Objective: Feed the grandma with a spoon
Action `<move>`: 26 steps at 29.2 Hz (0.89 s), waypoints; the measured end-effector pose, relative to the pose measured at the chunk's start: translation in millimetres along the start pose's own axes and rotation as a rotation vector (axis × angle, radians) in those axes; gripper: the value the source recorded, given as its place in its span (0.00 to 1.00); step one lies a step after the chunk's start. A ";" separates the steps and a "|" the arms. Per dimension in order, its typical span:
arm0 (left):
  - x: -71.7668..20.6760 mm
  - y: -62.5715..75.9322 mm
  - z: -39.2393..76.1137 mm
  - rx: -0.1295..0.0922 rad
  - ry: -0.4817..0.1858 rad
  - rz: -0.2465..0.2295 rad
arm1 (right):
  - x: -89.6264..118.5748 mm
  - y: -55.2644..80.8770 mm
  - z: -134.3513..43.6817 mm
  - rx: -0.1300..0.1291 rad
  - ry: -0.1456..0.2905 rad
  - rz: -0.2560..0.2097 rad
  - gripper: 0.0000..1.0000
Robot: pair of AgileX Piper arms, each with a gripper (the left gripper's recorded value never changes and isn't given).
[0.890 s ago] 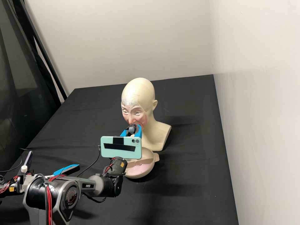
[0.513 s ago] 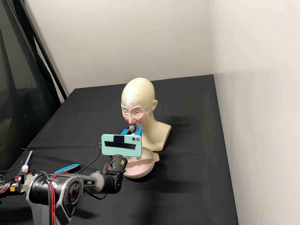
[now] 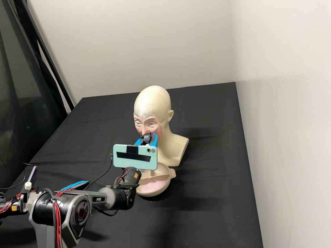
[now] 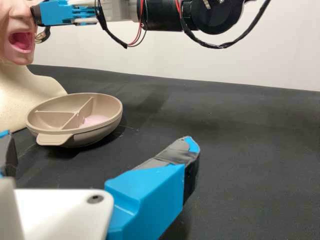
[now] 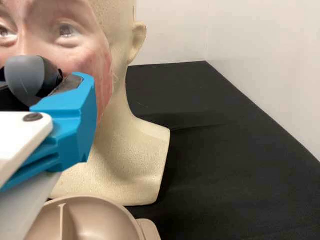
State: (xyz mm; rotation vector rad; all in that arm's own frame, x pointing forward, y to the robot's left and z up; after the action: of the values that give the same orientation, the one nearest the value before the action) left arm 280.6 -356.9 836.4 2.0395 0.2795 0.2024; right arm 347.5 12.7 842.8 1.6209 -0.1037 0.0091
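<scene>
The grandma is a pale mannequin head (image 3: 153,106) on the black bench, its mouth open (image 4: 21,41). My right gripper (image 3: 148,139) is raised just in front of that mouth, shut on a spoon whose round grey handle end (image 5: 27,75) sticks up between the blue fingers (image 5: 70,115). The spoon's bowl is hidden behind the gripper. A beige divided bowl (image 3: 164,179) sits at the foot of the bust, pink food (image 4: 95,120) in one compartment. My left gripper (image 3: 74,187) lies low over the bench at the near left, open and holding nothing (image 4: 97,142).
A mint-green phone (image 3: 135,156) is strapped across the right arm's wrist, above the bowl. White walls close off the bench at the back and along the right. A dark panel stands at the left edge. Open black bench (image 3: 207,137) lies right of the bust.
My right gripper has risen and moved in toward the mannequin's mouth with the spoon. The left gripper stays where it was.
</scene>
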 end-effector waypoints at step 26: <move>0.0 0.0 0.0 0.000 0.000 0.000 | -2.5 -3.7 -20.9 0.022 0.025 -0.027 0.00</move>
State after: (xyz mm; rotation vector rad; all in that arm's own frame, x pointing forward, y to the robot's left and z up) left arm 280.6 -356.9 836.4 2.0395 0.2795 0.2024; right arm 346.5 33.9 840.0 1.6433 -0.0625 0.0101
